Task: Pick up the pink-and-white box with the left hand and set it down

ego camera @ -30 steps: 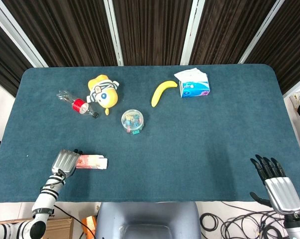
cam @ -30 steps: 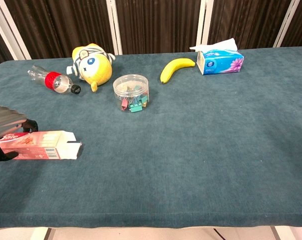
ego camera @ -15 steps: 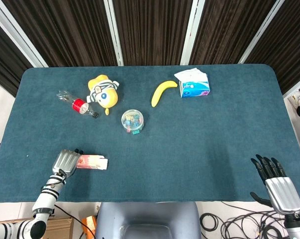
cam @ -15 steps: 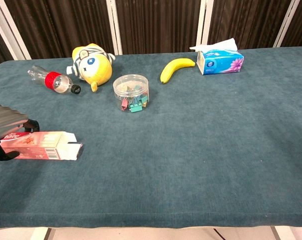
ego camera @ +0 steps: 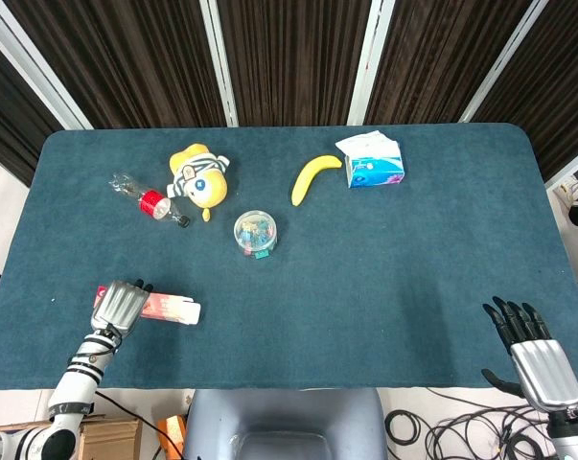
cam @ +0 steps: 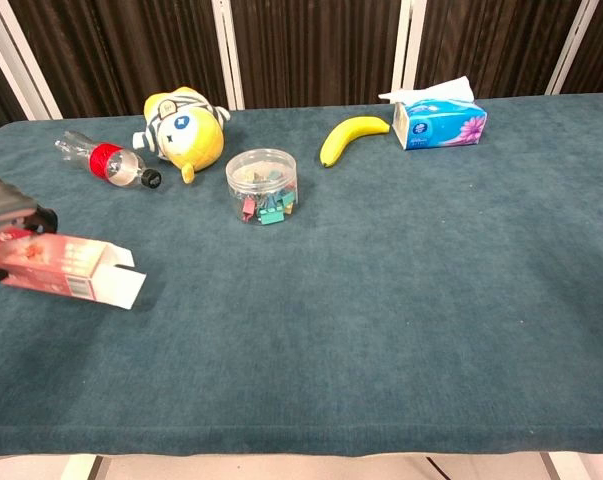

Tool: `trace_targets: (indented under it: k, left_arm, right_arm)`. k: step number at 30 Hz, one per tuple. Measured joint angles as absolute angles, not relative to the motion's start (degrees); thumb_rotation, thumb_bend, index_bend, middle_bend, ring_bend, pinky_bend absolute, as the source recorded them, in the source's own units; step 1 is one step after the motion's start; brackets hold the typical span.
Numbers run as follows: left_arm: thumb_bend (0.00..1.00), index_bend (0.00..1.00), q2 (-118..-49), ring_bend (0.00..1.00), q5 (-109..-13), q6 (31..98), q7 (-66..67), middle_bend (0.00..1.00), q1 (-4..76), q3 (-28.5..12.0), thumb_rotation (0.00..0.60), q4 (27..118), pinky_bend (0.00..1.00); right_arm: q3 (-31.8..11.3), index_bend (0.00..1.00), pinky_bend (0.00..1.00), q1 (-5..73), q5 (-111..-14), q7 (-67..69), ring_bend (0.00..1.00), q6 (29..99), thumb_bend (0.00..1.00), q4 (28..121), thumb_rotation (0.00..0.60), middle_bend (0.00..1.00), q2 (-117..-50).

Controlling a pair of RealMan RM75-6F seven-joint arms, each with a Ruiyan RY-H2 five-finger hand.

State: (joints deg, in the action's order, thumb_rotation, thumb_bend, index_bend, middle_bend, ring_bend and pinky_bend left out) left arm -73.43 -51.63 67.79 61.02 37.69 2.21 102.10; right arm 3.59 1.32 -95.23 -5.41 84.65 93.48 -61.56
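The pink-and-white box (ego camera: 168, 308) (cam: 69, 270) is a long carton with an open white flap at its right end. My left hand (ego camera: 121, 305) (cam: 3, 210) grips its left end at the table's near left, holding it tilted, with its free end low over the cloth. In the chest view the hand is mostly cut off by the left edge. My right hand (ego camera: 528, 345) hangs off the near right corner of the table, fingers spread, holding nothing.
On the blue table (ego camera: 384, 268) lie a plastic bottle (ego camera: 150, 201), a yellow plush toy (ego camera: 198, 175), a clear tub of clips (ego camera: 255, 233), a banana (ego camera: 311, 176) and a tissue box (ego camera: 373, 165), all in the far half.
The left hand has lifted the box off the cloth; the box now tilts, its gripped end higher.
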Motion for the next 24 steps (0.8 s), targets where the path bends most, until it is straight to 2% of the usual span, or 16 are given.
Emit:
trace_targets:
  k: [5, 13, 24]
  left_arm:
    - [0.5, 0.56, -71.1, 0.9, -48.0, 74.8, 70.6, 0.61, 38.7, 1.5, 0.6, 108.4, 0.96]
    - [0.5, 0.57, -71.6, 0.91, -42.2, 87.5, 82.8, 0.62, 40.0, -0.7, 0.6, 112.3, 0.96]
    - [0.5, 0.55, -71.1, 0.91, -41.8, 88.9, 89.6, 0.6, 42.2, 1.2, 0.6, 115.4, 0.96]
  right_arm:
    - [3.7, 0.02, 0.07, 1.3, -95.5, -4.7, 0.05, 84.8, 0.1, 93.5, 0.6, 0.03, -61.3]
    - [3.9, 0.02, 0.07, 1.3, -95.8, -4.1, 0.05, 84.9, 0.1, 93.4, 0.6, 0.03, -60.9]
    - [4.0, 0.02, 0.07, 1.4, -95.7, -4.4, 0.05, 84.6, 0.1, 93.6, 0.6, 0.03, -61.0]
